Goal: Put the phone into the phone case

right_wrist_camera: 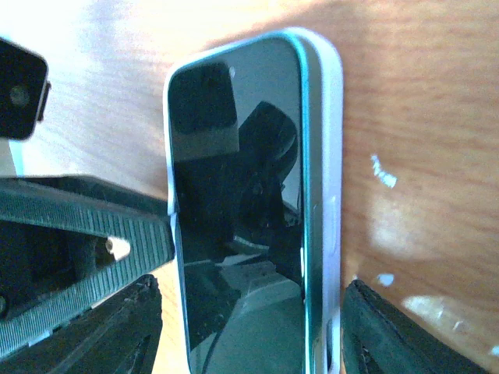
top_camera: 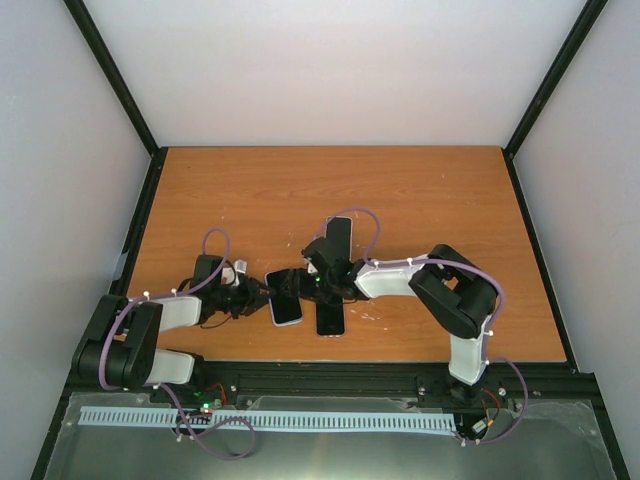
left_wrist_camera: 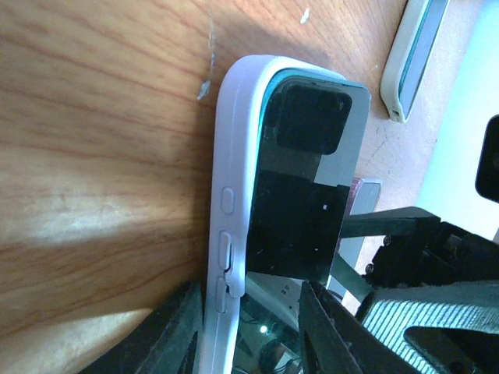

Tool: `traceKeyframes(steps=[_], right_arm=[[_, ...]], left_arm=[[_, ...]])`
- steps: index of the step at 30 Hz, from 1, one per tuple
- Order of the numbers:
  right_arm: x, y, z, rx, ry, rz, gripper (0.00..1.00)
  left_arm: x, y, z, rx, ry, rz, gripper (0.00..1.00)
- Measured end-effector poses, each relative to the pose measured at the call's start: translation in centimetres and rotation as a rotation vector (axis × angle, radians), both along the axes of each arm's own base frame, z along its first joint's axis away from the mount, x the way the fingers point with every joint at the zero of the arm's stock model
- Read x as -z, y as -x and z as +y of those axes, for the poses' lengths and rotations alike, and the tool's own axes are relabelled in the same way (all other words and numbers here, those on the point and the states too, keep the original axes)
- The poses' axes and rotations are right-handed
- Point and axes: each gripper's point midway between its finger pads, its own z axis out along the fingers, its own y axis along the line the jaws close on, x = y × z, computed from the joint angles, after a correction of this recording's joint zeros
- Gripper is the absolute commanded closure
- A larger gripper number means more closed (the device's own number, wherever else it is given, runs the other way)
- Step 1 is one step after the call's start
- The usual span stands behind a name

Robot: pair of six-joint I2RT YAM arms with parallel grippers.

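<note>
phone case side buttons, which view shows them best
Left wrist: the white phone case turns its buttons toward the camera. Right wrist shows its edge only obliquely; top external shows the case small, buttons indiscernible.

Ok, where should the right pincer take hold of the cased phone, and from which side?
Across the two long edges of the white case, near its end, coming from above the screen. The phone lies screen up, so only those narrow side walls give opposed faces, and the right pincer straddles that width. Probably stay off the side buttons.
</note>
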Motion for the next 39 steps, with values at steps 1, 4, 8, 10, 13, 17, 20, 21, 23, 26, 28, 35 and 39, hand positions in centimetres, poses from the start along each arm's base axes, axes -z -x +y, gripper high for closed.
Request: traceKeyframes(steps=[1,4,8,10,13,17,20,21,23,26,28,35,39], right_arm=[[0.0,-0.1,0.1,0.001,-0.008,0.0,0.37],[0.0,-0.3,0.5,-0.005,-0.029,0.0,0.37],[-0.2,-0.4,0.7,-0.014,-0.054,0.003,0.38],[-0.3,-0.4,0.8,-0.019,-0.063,0.008,0.39],[-0.7,-0.6,0.8,-0.018,-0.114,0.015,0.42],[-0.7,-0.5,0.2,-0.002,-0.189,0.055,0.42],[-1.0,-0.3,0.1,0.001,-0.226,0.079,0.42],[-1.1,-0.4,0.2,0.0,-0.237,0.081,0.43],[-1.7,-0.5,0.4,-0.003,-0.264,0.079,0.46],[-2.9,-0.6,0.5,-0.007,-0.298,0.058,0.5],[-3.4,-0.5,0.3,-0.008,-0.312,0.046,0.52],[-2.8,0.9,-0.8,-0.026,-0.323,0.075,0.53],[-3.4,1.3,-2.6,-0.023,-0.341,0.076,0.43]], left_arm=[[0.0,0.0,0.0,0.001,0.003,0.001,0.65],[0.0,0.1,0.0,-0.001,0.006,0.005,0.65],[0.0,0.1,-0.1,-0.001,0.01,0.009,0.65],[0.0,0.2,-0.1,0.001,0.013,0.011,0.64],[-0.1,0.3,-0.3,0.005,0.02,0.014,0.59],[-0.3,0.6,-0.7,0.023,0.041,0.013,0.56],[-0.5,1.1,-1.0,0.041,0.064,0.014,0.55],[-0.5,1.2,-1.1,0.045,0.071,0.015,0.55],[-0.7,1.6,-1.3,0.056,0.09,0.014,0.58],[-1.5,1.8,-1.6,0.073,0.119,-0.005,0.63],[-2.5,1.6,-1.9,0.087,0.141,-0.041,0.7],[-5.2,0.9,-2.6,0.117,0.192,-0.155,0.81],[-6.4,1.0,-2.8,0.141,0.213,-0.204,0.83]])
